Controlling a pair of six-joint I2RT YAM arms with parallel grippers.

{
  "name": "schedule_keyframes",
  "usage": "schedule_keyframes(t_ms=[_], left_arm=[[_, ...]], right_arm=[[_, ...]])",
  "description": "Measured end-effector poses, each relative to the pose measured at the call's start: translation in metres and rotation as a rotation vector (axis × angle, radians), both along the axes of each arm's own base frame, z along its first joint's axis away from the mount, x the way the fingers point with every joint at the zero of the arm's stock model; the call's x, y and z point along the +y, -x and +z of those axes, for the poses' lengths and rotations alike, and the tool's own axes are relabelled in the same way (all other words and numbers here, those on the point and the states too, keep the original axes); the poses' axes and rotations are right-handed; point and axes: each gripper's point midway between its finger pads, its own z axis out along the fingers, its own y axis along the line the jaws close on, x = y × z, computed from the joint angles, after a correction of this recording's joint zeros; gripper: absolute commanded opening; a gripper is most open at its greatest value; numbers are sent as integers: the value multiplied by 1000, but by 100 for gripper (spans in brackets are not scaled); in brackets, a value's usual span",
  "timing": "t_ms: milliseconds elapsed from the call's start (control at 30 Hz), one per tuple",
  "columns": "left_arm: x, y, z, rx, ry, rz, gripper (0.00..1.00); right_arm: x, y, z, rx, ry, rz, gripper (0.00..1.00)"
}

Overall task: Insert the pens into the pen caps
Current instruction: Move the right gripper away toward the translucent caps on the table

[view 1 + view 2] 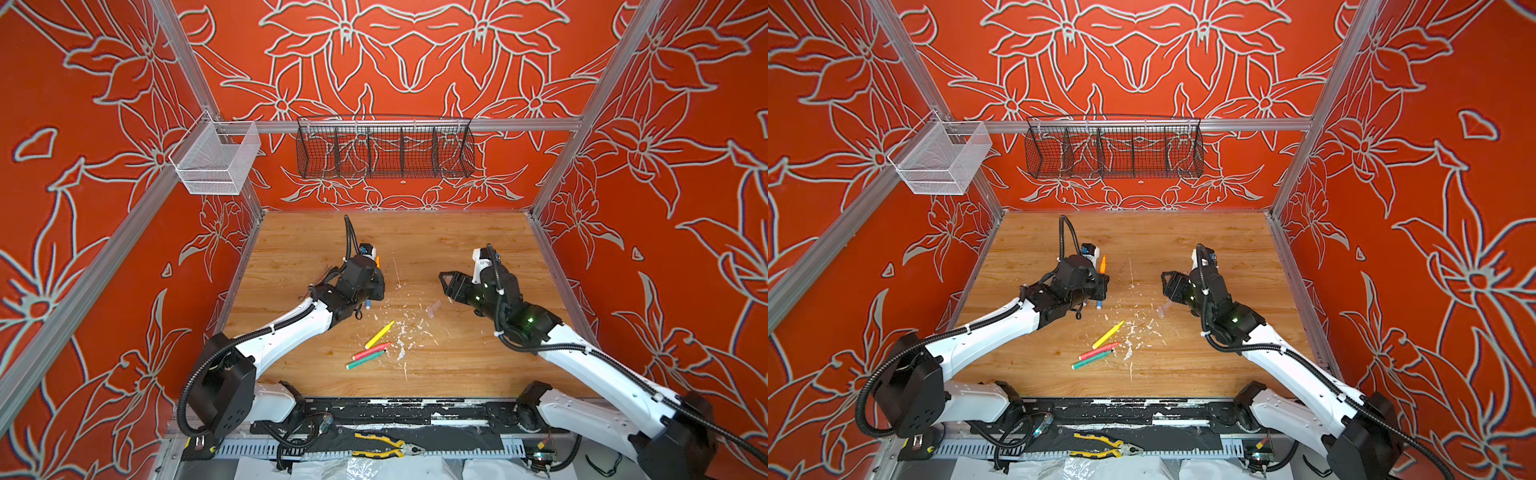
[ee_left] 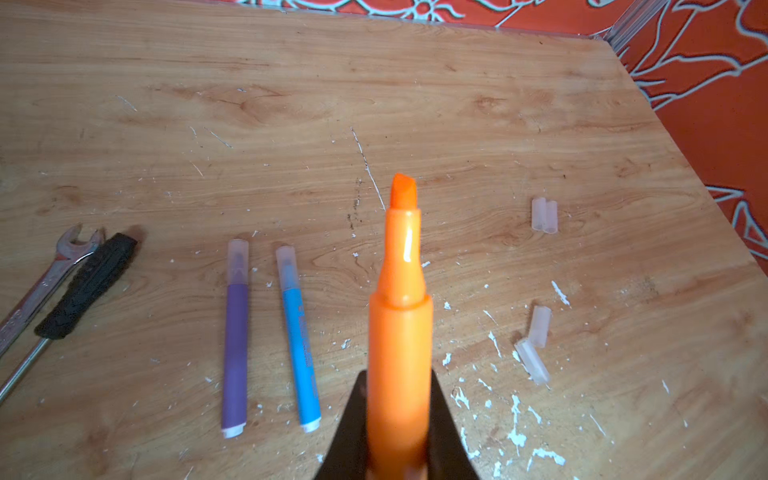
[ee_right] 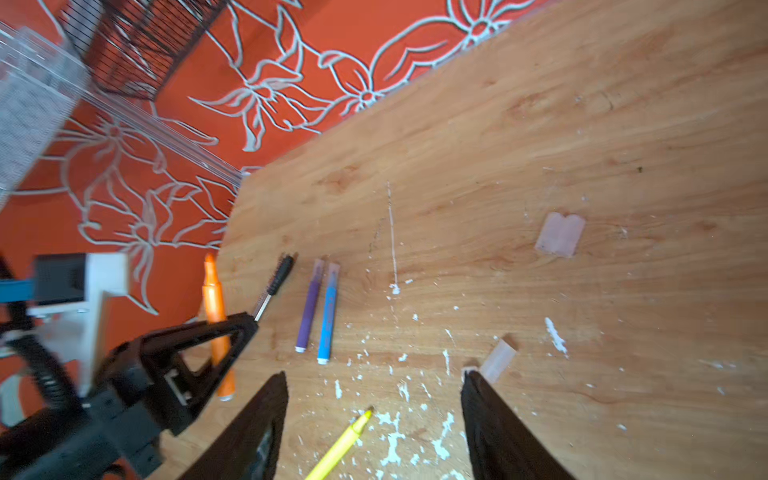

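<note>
My left gripper (image 2: 398, 376) is shut on the barrel of the orange pen (image 2: 399, 332), whose bare tip points away from the wrist; in a top view the orange pen (image 1: 1103, 264) is at table centre-left. The purple pen (image 2: 236, 332) and the blue pen (image 2: 299, 336) lie side by side, each with a clear cap on. Loose pen caps (image 2: 544, 215) lie as a pair, with two more (image 2: 539, 326) nearer. My right gripper (image 3: 374, 374) is open and empty to the right of the yellow pen (image 3: 340, 444), one fingertip beside a cap (image 3: 498, 359). Yellow (image 1: 379, 334), pink-red (image 1: 371, 351) and green (image 1: 365, 359) pens lie mid-table.
A wrench (image 2: 50, 270) and a black-handled tool (image 2: 87, 286) lie left of the purple pen. White flecks (image 1: 401, 332) dot the wooden table. Yellow-handled pliers (image 1: 388, 446) lie below the front edge. A black wire basket (image 1: 384, 151) and a white mesh basket (image 1: 216, 162) hang on the walls.
</note>
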Motion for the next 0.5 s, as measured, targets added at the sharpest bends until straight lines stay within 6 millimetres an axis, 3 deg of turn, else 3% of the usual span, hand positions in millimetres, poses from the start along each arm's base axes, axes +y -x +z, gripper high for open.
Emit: schedule_keyframes(t_ms=[200, 500], left_arm=[[6, -1, -1, -2, -15, 37, 0], [6, -1, -2, 1, -12, 32, 0]], right_arm=[[-10, 12, -53, 168, 190, 36, 65], [-12, 18, -109, 328, 335, 84, 64]])
